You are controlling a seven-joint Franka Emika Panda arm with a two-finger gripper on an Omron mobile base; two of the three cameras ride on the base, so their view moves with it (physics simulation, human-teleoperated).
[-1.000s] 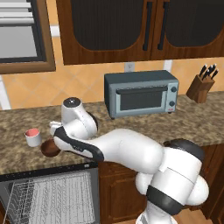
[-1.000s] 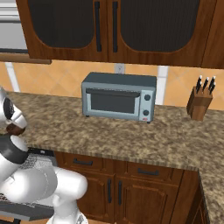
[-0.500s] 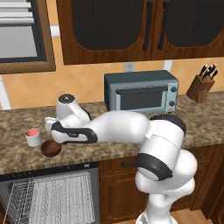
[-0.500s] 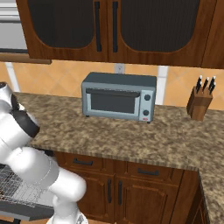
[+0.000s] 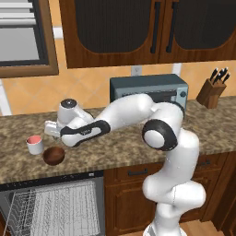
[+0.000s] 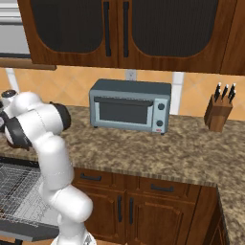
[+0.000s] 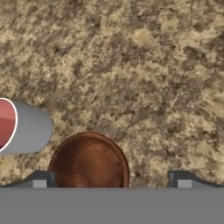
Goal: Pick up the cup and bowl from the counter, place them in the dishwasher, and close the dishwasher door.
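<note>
From the hand camera I see my tool hanging above the tabletop with its jaws spread wide and nothing between them; the two dark fingertips sit far apart at the bottom of that picture. The bowl lies below, closer to one fingertip than the other, mouth up and resting on the granite. The cup stands just beside the bowl, upright, pinkish-red inside showing; I cannot tell whether the two touch.

In the left base view the tool reaches out toward the left part of the tabletop, just above and to the right of the cup and the bowl, both near the front edge. Under that edge the dishwasher stands open, white wire racks showing. A grey toaster oven sits at the back of the tabletop and a knife block toward the right end.
</note>
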